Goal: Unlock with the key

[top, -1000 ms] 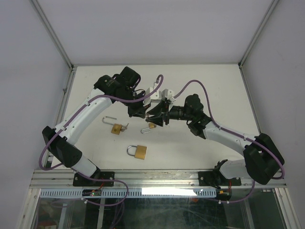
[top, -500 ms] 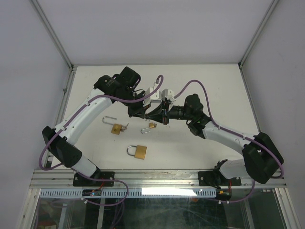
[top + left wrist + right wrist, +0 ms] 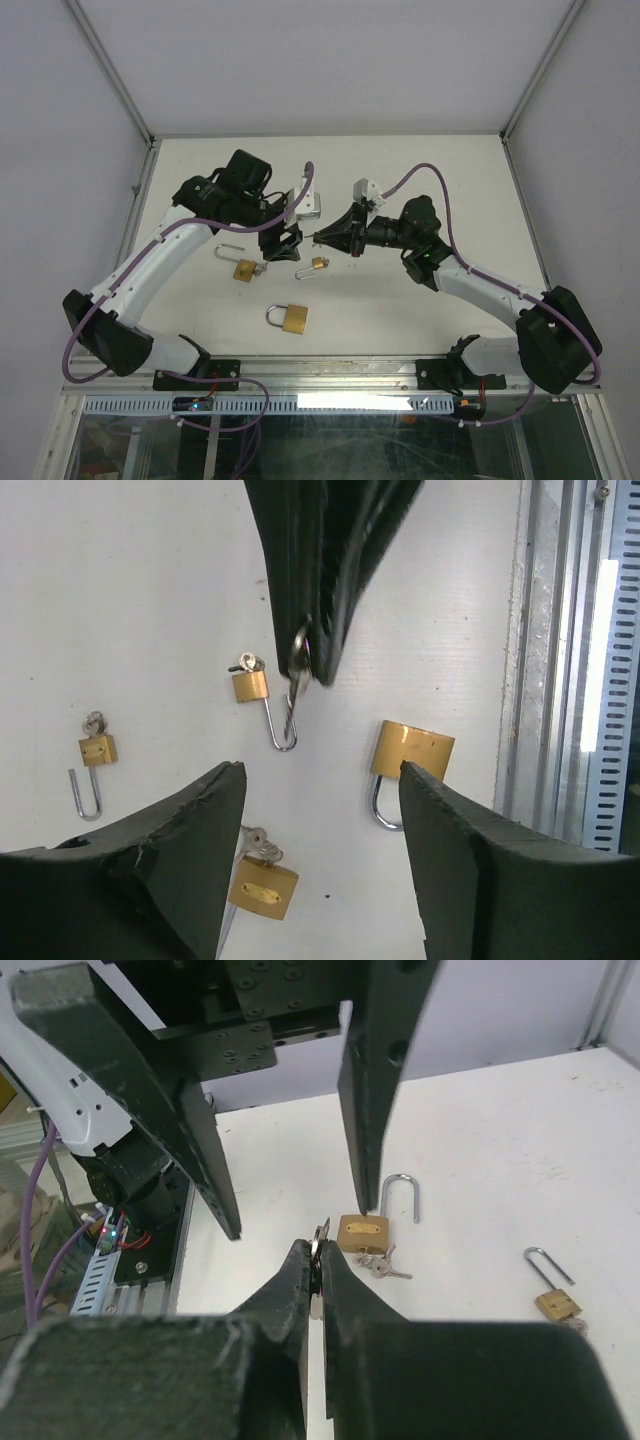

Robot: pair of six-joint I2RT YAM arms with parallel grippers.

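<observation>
The key [image 3: 320, 1232] is pinched in the clenched right gripper [image 3: 314, 1260], held in the air over the bench [image 3: 440, 180] and apart from every padlock. Facing it, the left gripper [image 3: 320, 772] is released, fingers spread with nothing between them. Beneath the key lies a small padlock [image 3: 250, 686], shackle open, a key at its body. A closed padlock [image 3: 412, 750] lies nearer the rail [image 3: 560, 680]. A third padlock [image 3: 97, 750] and a fourth padlock [image 3: 262, 888] lie open on the bench. Marks on the brass faces are too small to read.
</observation>
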